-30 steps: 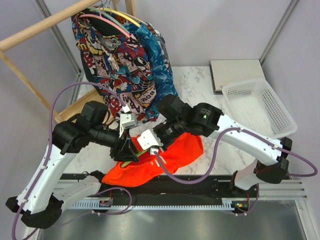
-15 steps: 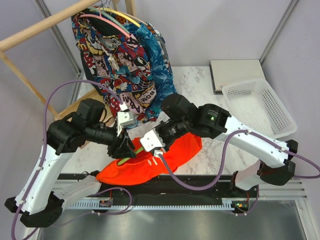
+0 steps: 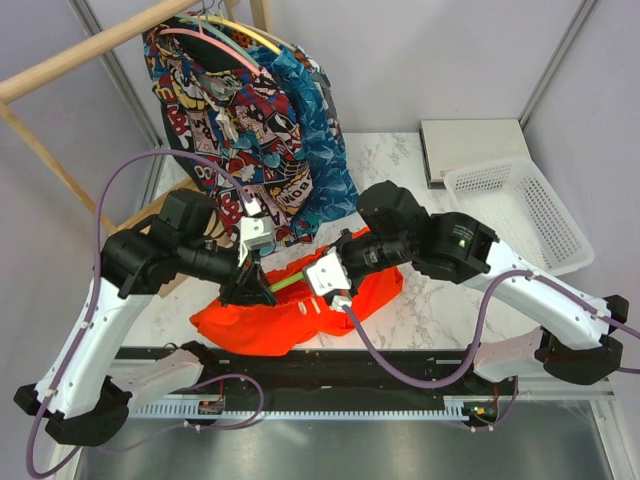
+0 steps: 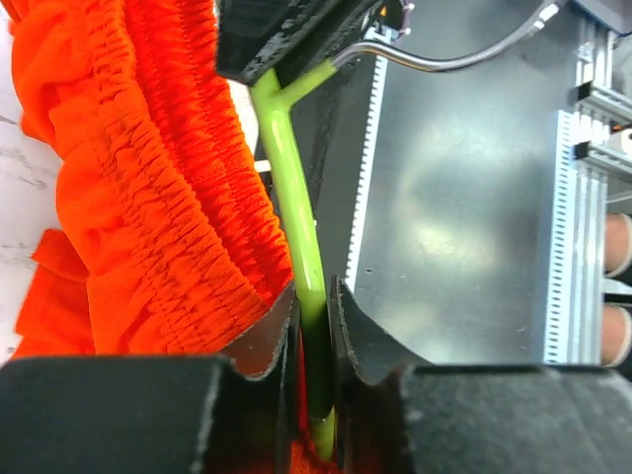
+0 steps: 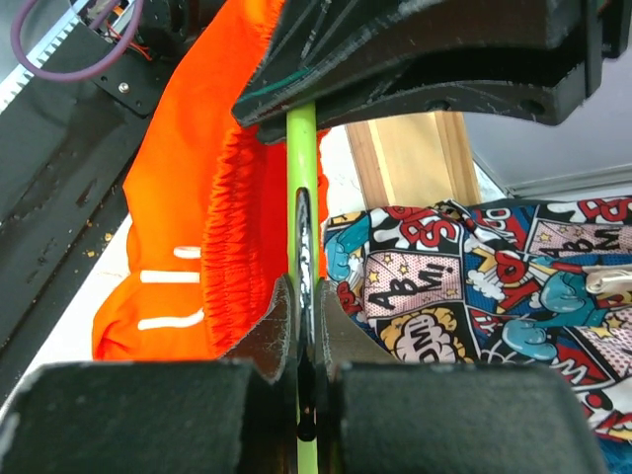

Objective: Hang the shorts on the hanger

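The orange-red shorts (image 3: 270,325) lie bunched at the table's near edge, between the arms. The lime-green hanger (image 3: 292,282) runs level above them, held at both ends. My left gripper (image 3: 258,287) is shut on one arm of the hanger (image 4: 286,158), the jaws (image 4: 314,296) pinching the green bar with the shorts' elastic waistband (image 4: 148,197) gathered right beside it. My right gripper (image 3: 322,277) is shut on the hanger (image 5: 301,148) near its metal hook (image 4: 444,59); its jaws (image 5: 306,296) clamp the bar, with the shorts (image 5: 188,197) hanging to their left.
A comic-print garment (image 3: 235,120) and a blue patterned one (image 3: 320,130) hang on a wooden rack (image 3: 90,55) at the back left, close behind the grippers. A white mesh basket (image 3: 520,215) and a grey flat box (image 3: 470,145) sit at the back right on the marble table (image 3: 420,300).
My left gripper has closed onto the hanger. The right arm has shifted right and up, raising the hanger.
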Controlling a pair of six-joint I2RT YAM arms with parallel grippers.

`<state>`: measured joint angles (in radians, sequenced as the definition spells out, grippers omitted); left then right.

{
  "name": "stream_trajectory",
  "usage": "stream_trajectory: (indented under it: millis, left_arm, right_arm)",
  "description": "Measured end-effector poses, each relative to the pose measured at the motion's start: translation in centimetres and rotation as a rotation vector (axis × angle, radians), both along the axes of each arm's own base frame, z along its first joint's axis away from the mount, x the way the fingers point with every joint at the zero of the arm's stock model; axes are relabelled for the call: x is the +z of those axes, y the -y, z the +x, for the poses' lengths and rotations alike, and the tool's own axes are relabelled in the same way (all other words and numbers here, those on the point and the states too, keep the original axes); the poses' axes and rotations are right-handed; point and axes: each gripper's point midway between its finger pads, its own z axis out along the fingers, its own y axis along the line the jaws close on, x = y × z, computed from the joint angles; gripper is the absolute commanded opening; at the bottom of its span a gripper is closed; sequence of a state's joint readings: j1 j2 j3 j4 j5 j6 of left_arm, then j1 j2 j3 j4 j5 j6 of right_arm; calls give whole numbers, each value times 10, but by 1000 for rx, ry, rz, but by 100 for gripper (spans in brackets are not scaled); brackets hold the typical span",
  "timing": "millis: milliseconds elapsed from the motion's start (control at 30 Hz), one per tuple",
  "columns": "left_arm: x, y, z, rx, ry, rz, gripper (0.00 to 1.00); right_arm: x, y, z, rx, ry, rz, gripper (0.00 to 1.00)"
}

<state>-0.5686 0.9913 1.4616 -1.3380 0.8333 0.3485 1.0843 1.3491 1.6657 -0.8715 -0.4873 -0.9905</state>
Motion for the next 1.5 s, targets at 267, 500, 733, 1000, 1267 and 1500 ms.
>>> stream_trajectory:
  millis: [267,500,733,1000,1267,1500]
  left_arm:
    - [11,13,5,-25,-101,-13,2]
    - [28,14,2,65,-230,-38,2]
    - [25,1,15,309,-463,-75,2]
    - [54,-14,-17,478,-482,-198,2]
    - [94,-48,6,910,-384,-333,2]
    - [112,-79,37,1234,-360,-423,2]
  right_arm:
    - [10,6,7,-72,3,44,80]
    - [33,-4,22,-197,-44,182,98]
    - [61,5,40,-355,-108,314,98]
    - [90,23,60,-496,-74,430,98]
    - [97,28,69,-558,-73,464,98]
    - [96,28,74,-579,-67,462,98]
